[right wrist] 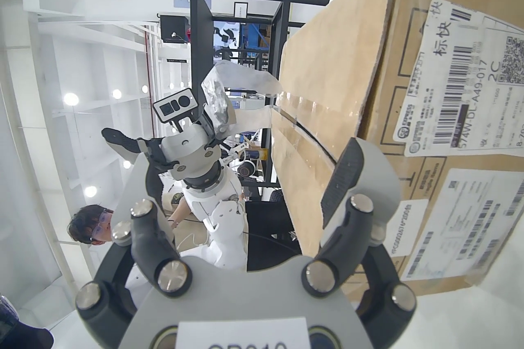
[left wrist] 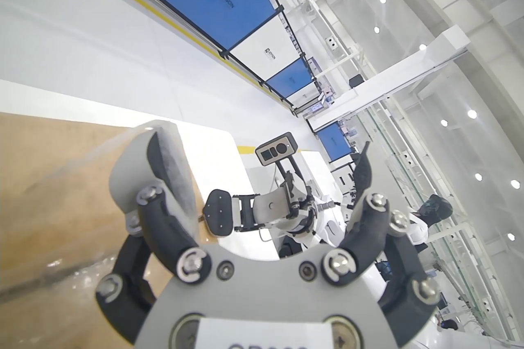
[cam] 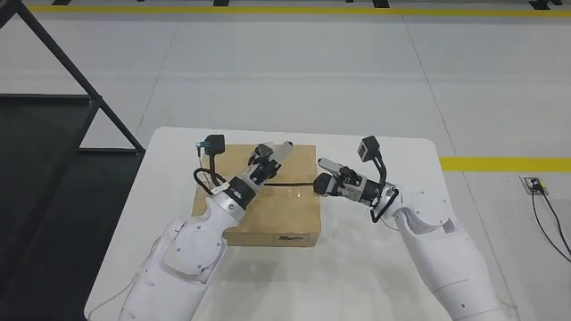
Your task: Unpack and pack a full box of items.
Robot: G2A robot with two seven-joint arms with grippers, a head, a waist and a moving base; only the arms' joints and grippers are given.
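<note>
A closed cardboard box (cam: 268,209) (left wrist: 53,183) (right wrist: 348,60) stands on the white table (cam: 375,259), its top flaps meeting in a taped seam. My left gripper (cam: 278,153) (left wrist: 262,154) hangs open over the far part of the box top. A strip of clear tape (right wrist: 249,80) (left wrist: 176,158) clings to one of its fingers and runs down to the seam. My right gripper (cam: 321,178) (right wrist: 245,179) is open at the box's right end, level with the seam, one finger (right wrist: 344,179) close to the labelled side (right wrist: 470,88).
The box takes up the table's middle. Bare tabletop lies to the box's right and in front of it. A black metal frame (cam: 53,62) stands beyond the table's left edge. White floor lies behind the table.
</note>
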